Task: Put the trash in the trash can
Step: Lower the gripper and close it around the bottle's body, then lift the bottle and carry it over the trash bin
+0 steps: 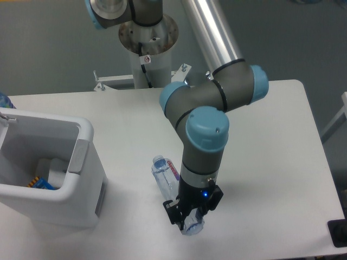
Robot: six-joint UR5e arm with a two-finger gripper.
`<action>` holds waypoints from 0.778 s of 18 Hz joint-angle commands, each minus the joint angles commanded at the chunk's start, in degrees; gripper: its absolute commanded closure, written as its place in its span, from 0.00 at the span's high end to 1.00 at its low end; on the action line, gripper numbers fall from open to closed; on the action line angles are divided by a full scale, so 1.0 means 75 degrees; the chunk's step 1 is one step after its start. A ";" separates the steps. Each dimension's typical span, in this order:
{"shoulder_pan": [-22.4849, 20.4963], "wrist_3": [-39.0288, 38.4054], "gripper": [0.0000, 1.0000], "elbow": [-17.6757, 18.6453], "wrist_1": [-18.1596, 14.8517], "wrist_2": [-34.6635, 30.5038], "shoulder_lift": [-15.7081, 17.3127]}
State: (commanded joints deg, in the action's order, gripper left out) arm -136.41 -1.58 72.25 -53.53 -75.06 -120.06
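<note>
A clear plastic bottle [164,176] is held above the white bench [271,162], lower centre of frame. The gripper [190,221] hangs over its base; fingers' state cannot be told. Likely light, slippery, crushable: grasp mid-body. Trash can [81,184] at left.

Arm bent, claw [190,223] pointing down, jaws at the bottle, their state unclear.

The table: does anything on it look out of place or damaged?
Nothing looks spilled or damaged. The water bottle is held above the table, not in the trash can, with the gripper at its lower end.
</note>
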 joint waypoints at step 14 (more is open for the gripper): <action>0.0223 0.0773 0.45 -0.0681 0.0856 0.2004 0.1394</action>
State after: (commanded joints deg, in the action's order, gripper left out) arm -134.74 4.21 67.15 -47.11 -60.04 -109.61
